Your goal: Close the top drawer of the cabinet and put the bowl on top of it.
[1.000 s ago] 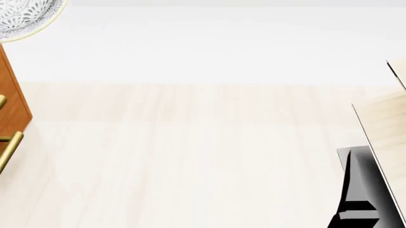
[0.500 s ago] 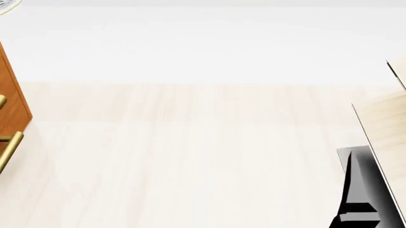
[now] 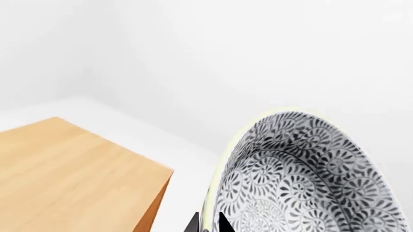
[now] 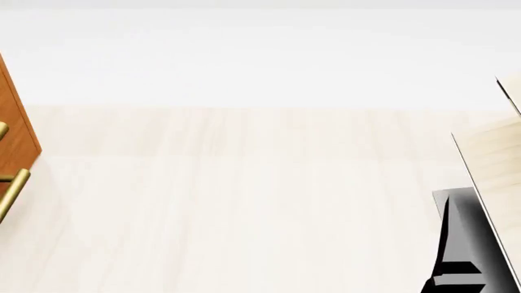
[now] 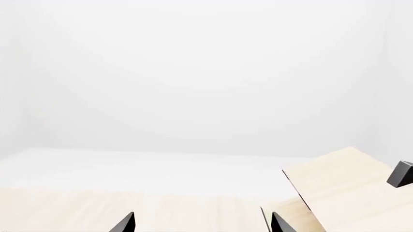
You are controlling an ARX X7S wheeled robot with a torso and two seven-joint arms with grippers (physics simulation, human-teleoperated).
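Observation:
In the left wrist view the bowl (image 3: pixel 303 179), white with a dense grey-blue petal pattern, is tilted on edge and fills the lower right. My left gripper (image 3: pixel 208 224) is shut on its pale rim, one dark fingertip on each side. The bowl hangs beside and above the cabinet's flat orange-brown top (image 3: pixel 71 179), apart from it. The head view catches only a sliver of the cabinet (image 4: pixel 16 134) at the left edge, with two brass handles (image 4: pixel 12 189); the top drawer's position cannot be judged. My right gripper (image 5: pixel 202 224) is open over pale floor, nothing between its fingers.
A pale light-wood shelf structure (image 4: pixel 488 165) stands at the right edge of the head view, with a black-and-grey shape (image 4: pixel 460 244) against it. The same shelf (image 5: pixel 342 188) shows in the right wrist view. Pale floor (image 4: pixel 244 201) runs between cabinet and shelf, up to a white wall.
The bowl, at the head view's top-left corner a second ago, has slid out of that view upward and to the left. Cabinet and shelf have not moved.

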